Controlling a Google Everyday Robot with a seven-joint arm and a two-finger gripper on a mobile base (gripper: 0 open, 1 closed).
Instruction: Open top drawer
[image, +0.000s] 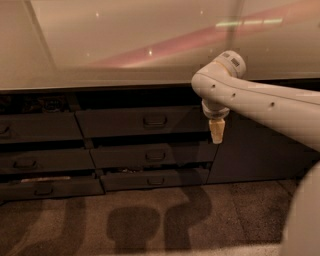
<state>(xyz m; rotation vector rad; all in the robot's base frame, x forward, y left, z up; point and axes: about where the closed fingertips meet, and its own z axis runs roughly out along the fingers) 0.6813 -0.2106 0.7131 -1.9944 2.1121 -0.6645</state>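
Top drawer (115, 124): dark flat front w/ centre loop handle (155, 120); hand (216, 134) by its right edge, grip unclear.

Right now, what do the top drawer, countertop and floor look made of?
Top drawer: dark matte panel, likely laminate or painted board; no grain shows. Countertop: pale, glossy, mirrors light streaks, maybe polished stone or solid surface. Floor: dull, speckled, likely carpet. Gripper, tan-tipped, hangs beside the drawer's right end.

Top drawer (120, 124), dark flat front, small central loop handle, looks shut, end effector (216, 134) beside its right end
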